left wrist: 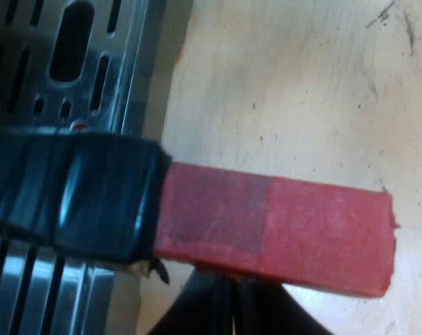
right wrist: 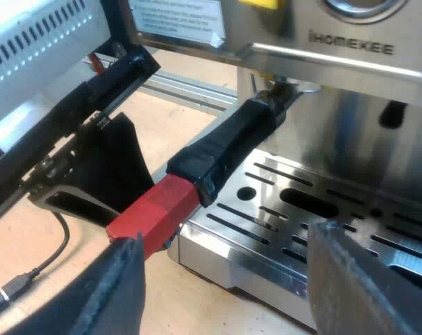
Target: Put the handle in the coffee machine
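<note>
Here, right end effector [right wrist: 226,234], fingers [right wrist: 120,286] apart.

Right pincer [right wrist: 225,293] spread wide, fingers [right wrist: 120,293] well apart; left pincer [right wrist: 106,202] just ahead of it

Bright even light, white glare on the steel espresso machine [right wrist: 337,139], soft shadows below

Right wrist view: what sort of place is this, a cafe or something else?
Probably a robot test bench, not a cafe: an espresso machine sits on a wooden table, with an aluminium frame rail and a white vented box nearby.
</note>
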Motion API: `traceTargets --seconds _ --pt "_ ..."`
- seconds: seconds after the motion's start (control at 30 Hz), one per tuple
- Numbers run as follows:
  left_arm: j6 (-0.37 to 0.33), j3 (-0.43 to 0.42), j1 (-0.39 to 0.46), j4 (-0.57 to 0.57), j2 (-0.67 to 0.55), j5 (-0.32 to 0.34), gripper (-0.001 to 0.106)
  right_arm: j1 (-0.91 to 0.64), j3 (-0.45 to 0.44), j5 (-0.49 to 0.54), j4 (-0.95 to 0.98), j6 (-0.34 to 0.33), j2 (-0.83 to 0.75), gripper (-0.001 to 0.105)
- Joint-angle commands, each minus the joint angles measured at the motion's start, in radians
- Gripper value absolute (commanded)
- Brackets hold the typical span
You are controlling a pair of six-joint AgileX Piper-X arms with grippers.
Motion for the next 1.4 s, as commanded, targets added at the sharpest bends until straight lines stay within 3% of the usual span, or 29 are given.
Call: traceTargets --seconds 0.03,0.3,0.53,0.67,0.83,1.17,1.3,1.37,1.4 --pt "-0.047 -0.017 -0.041 -0.098 -0.005 0.087 0.0 0.001 -0.005 -0.005 0.016 -0.004 -0.021 0.054" --pt "-0.205 -0.017 -0.043 -0.222 -0.005 0.073 0.0 0.001 -0.007 -0.015 0.016 -0.004 -0.021 0.054" --pt "-0.205 -0.017 -0.016 -0.155 -0.009 0.027 0.0 0.001 -0.007 -0.032 0.016 -0.004 -0.021 0.054" --pt "-0.198 -0.017 0.069 -0.124 -0.056 -0.001 0.0 0.0 -0.007 -0.032 0.016 0.002 -0.021 0.054" --pt "-0.198 -0.017 0.166 -0.112 -0.147 -0.001 0.0 -0.002 -0.007 -0.051 0.019 0.1 -0.021 0.054" --pt "-0.288 -0.017 0.32 -0.111 -0.348 -0.018 0.0 -0.002 -0.125 -0.136 0.328 0.101 -0.021 0.054" --pt "-0.306 -0.017 0.379 -0.111 -0.422 -0.027 0.001 -0.002 -0.18 -0.161 0.446 0.06 -0.021 0.054" --pt "-0.306 -0.017 0.386 -0.111 -0.439 -0.027 0.003 -0.011 -0.201 -0.187 0.496 0.034 -0.021 0.054" --pt "-0.309 -0.017 0.407 -0.111 -0.472 -0.03 0.011 -0.015 -0.211 -0.19 0.516 0.034 -0.021 0.054"
